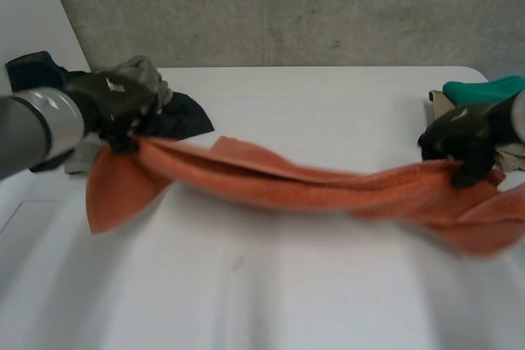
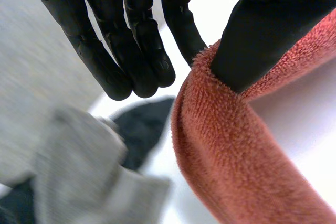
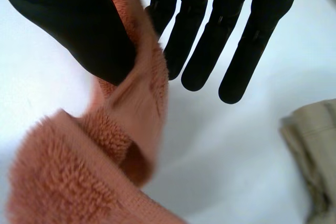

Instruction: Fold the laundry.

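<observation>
The orange towel [image 1: 279, 178] is stretching as a twisted, rope-like band across the white tabletop [image 1: 287, 301], running from the left hand [image 1: 115, 108] to the right hand [image 1: 463, 141]. It is sagging slightly between them, and whether its middle is touching the tabletop cannot be told.

At the left end, the towel is bunching where the left hand is gripping it, and a loose flap is hanging down below that hand. In the left wrist view the terry pile is wrapping round the thumb [image 2: 262, 30], which is pressing into the cloth. The fingers [image 2: 131, 40] are reaching out nearly straight, and the one nearest the thumb is meeting the towel's edge, so the cloth is being pinched between the two.

At the right end, the towel is passing between the right hand's thumb [image 3: 73, 24] and its straight, slightly spread fingers [image 3: 205, 40]. A narrow fold is being nipped against the thumb by the nearest finger, while the thicker part of the towel is drooping under the palm.

Behind the left hand a black garment [image 1: 184, 116] is lying on the tabletop, with a grey cloth [image 1: 143, 71] beside it. Beyond the right hand a green item [image 1: 484, 88] is sitting at the tabletop's edge, and a beige cloth [image 3: 315, 150] is lying near the right fingertips, apart from the towel.
</observation>
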You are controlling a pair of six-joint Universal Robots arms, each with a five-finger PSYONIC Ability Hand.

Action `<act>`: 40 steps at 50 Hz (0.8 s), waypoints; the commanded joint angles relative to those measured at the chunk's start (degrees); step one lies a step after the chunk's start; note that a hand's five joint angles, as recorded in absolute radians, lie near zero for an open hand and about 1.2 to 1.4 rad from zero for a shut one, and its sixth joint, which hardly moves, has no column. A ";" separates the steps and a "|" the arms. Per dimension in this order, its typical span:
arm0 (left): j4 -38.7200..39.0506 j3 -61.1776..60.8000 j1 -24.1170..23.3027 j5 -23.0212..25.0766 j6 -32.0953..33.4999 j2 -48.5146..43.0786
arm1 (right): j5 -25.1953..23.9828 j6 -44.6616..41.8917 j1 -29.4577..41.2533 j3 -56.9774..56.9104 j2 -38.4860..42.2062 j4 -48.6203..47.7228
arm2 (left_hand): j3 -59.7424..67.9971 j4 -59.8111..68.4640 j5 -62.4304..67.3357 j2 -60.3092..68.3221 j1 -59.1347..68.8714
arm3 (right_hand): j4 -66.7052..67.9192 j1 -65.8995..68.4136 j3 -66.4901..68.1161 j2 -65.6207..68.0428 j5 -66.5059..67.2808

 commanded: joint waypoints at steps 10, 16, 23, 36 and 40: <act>14.28 41.58 -2.83 -7.13 1.35 -15.87 | 16.81 27.51 5.79 -21.33 9.39 -55.24 | 11.79 11.25 15.00 11.29 13.81 | 11.72 17.01 12.11 12.74 12.86; 34.96 37.40 -2.92 -8.98 -9.29 -8.04 | 15.79 32.92 5.78 -12.83 3.94 -72.69 | 11.79 11.25 15.00 11.29 13.81 | 11.72 17.01 12.11 12.74 12.86; 39.64 21.76 -3.09 -7.40 -12.03 -4.52 | 9.72 32.83 6.22 -3.06 1.29 -74.64 | 11.79 11.25 15.00 11.29 13.81 | 11.72 17.01 12.11 12.74 12.86; 42.18 -6.90 -4.23 -8.01 -6.23 -12.07 | 1.45 26.16 6.57 17.94 6.47 -61.12 | 11.79 11.25 15.00 11.29 13.81 | 11.72 17.01 12.11 12.74 12.86; 44.12 -11.47 -4.76 -7.93 -4.12 -13.83 | 0.92 18.60 7.45 23.84 8.50 -56.63 | 11.79 11.25 15.00 11.29 13.81 | 11.72 17.01 12.11 12.74 12.86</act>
